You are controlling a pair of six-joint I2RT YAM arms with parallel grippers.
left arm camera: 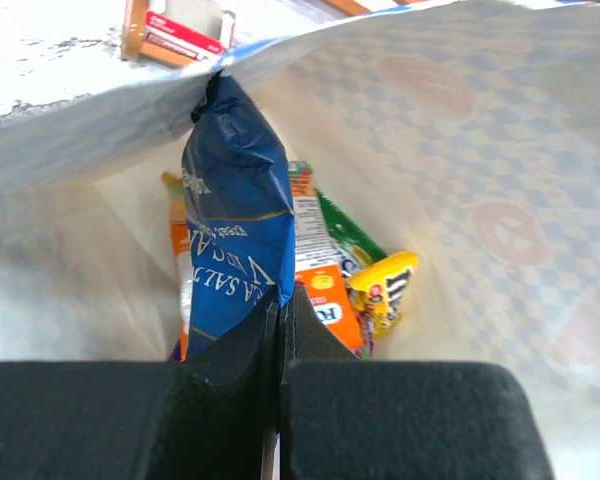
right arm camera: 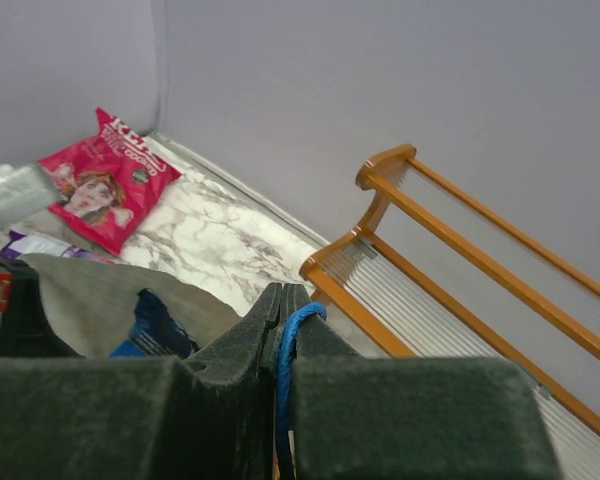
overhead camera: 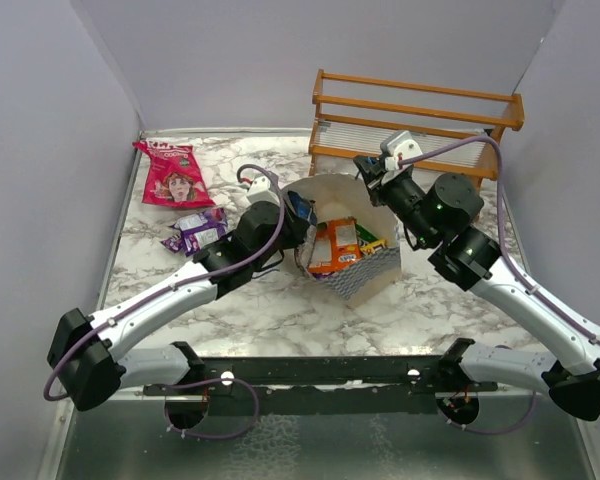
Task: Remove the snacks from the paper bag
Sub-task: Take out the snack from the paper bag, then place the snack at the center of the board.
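Observation:
The blue-and-white checkered paper bag [overhead camera: 368,272] stands mid-table with its cream inside [left arm camera: 480,200] open. My left gripper [overhead camera: 298,215] is at the bag's left rim, shut on a blue snack packet [left arm camera: 230,230] that it holds at the mouth. Orange [left arm camera: 325,300], yellow [left arm camera: 385,285] and green [left arm camera: 345,235] packets lie inside the bag. My right gripper [overhead camera: 372,170] is shut on the bag's blue cord handle [right arm camera: 292,330] at the far rim. A pink-red bag with a face [overhead camera: 173,175] and purple packets [overhead camera: 195,232] lie on the table to the left.
A wooden rack [overhead camera: 415,125] stands at the back right, just behind my right gripper, and also shows in the right wrist view [right arm camera: 460,250]. Grey walls close in the marble table [overhead camera: 260,310] on three sides.

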